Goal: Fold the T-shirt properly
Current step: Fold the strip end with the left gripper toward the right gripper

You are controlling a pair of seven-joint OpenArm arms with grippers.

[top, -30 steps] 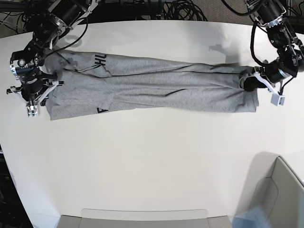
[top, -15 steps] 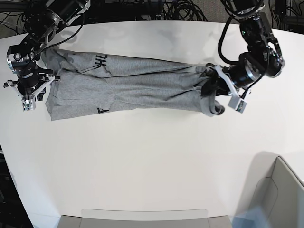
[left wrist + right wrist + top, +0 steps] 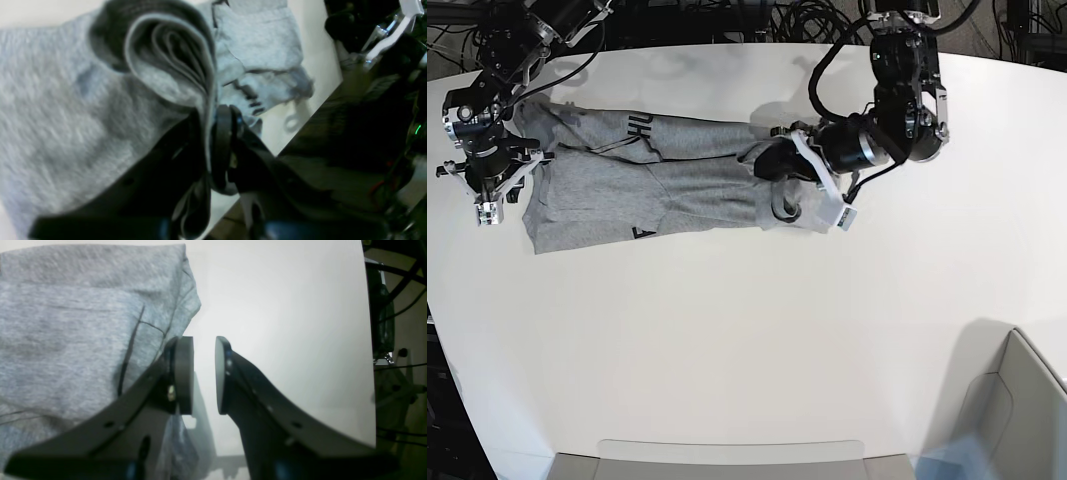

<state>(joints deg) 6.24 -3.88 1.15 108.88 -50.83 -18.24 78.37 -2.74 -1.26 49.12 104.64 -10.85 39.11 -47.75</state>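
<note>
The heather-grey T-shirt lies lengthwise across the far half of the white table, with black lettering near its left end. My left gripper is shut on the shirt's right end and holds it doubled back above the shirt's middle. In the left wrist view the fabric loops up from between the pads of the left gripper. My right gripper stands at the shirt's left edge. In the right wrist view the right gripper is open with only table in its gap, and the shirt is beside its left finger.
A grey bin stands at the lower right corner. A grey ledge runs along the table's near edge. Black cables lie behind the far edge.
My left gripper has carried the shirt's right end leftward from the table's right side to the shirt's middle, doubling the cloth over. My right gripper stayed at the left edge.
</note>
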